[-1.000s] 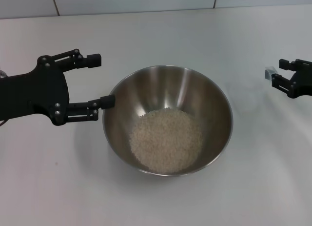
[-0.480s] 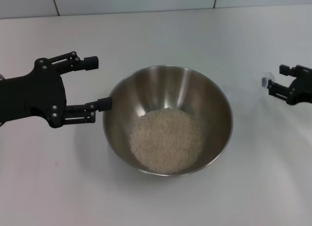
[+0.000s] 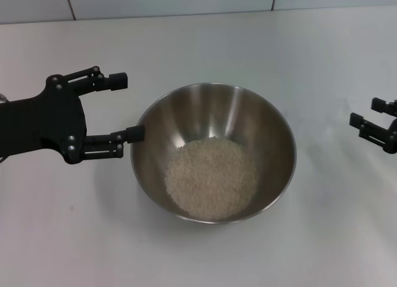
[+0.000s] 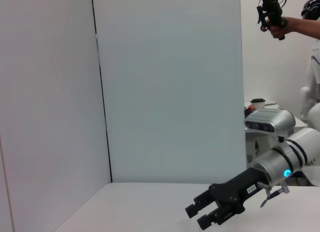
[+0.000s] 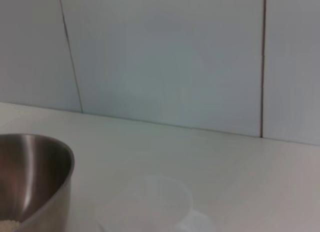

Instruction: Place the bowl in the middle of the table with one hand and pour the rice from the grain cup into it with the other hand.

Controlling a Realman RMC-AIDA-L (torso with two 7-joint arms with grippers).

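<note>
The steel bowl [image 3: 205,110] stands in the middle of the white table [image 3: 205,45], with a mound of rice [image 3: 211,178] in its bottom. My left gripper [image 3: 126,107] hovers just left of the bowl's rim, open and empty. At the right edge of the head view my right gripper [image 3: 366,112] is open and holds nothing. The clear grain cup [image 5: 150,202] stands upright and empty on the table beside the bowl [image 5: 35,177] in the right wrist view. In the left wrist view the right gripper [image 4: 196,217] shows far off.
A pale panelled wall [image 3: 186,2] runs along the table's far edge. In the left wrist view a person [image 4: 300,21] holding a controller stands behind the robot's body. Bare tabletop lies in front of and beyond the bowl.
My right gripper has drawn back to the right, away from the bowl and cup. The left gripper has shifted only slightly. Bowl and rice have not moved.
</note>
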